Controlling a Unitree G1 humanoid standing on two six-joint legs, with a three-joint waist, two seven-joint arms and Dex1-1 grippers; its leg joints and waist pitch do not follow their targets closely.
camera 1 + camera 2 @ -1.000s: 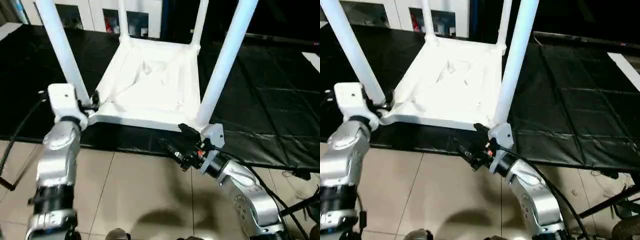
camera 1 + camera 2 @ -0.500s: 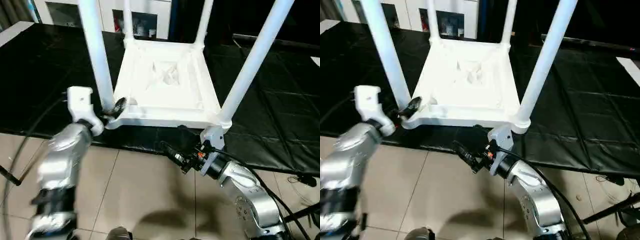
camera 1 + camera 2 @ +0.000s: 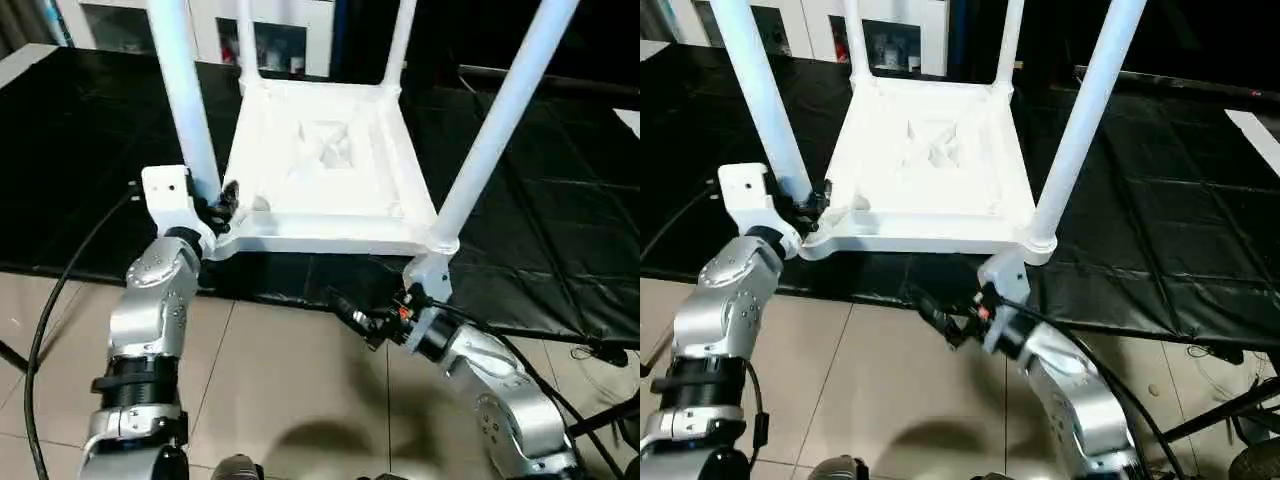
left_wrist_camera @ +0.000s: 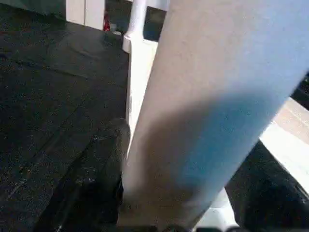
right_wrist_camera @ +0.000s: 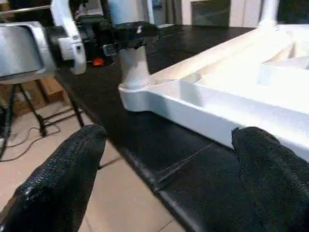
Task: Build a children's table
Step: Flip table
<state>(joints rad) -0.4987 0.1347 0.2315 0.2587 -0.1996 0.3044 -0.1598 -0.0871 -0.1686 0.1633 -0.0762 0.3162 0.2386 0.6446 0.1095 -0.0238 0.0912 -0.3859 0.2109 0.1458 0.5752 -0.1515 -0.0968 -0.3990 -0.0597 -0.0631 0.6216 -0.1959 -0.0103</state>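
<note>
On the black mat [image 3: 560, 200], the children's table [image 3: 330, 170] is seen lying upside down, its ribbed underside turned up and its four white legs standing upward from the round corner sockets. All four legs are cut off by the upper edge of the head views, so their ends cannot be seen. The ribs in the middle of the top are washed out by glare and are hard to make out. The two far legs are seen as thin tubes, only the left one in front of a white cabinet [image 3: 270, 35], whose contents cannot be told.

The near-left leg [image 3: 185, 95] is flanked by the fingers of the left gripper [image 3: 222, 203] just above its socket. In the left wrist view one black finger [image 4: 99, 174] lies against the side of the leg, the other is seen on the far side, and the leg sits between the jaws. Whether the jaws are pressed on the leg or merely set around it cannot be told.

The right gripper [image 3: 352, 318] is held over the tiled floor [image 3: 290, 390], just in front of the mat's edge, with its jaws spread wide and nothing between them. The near-right leg [image 3: 500, 120] and its socket stand beyond and above those jaws, apart from them. In the right wrist view the table's near edge and the left gripper [image 5: 128, 34] at its leg are seen between the two black fingers [image 5: 58, 179].
</note>
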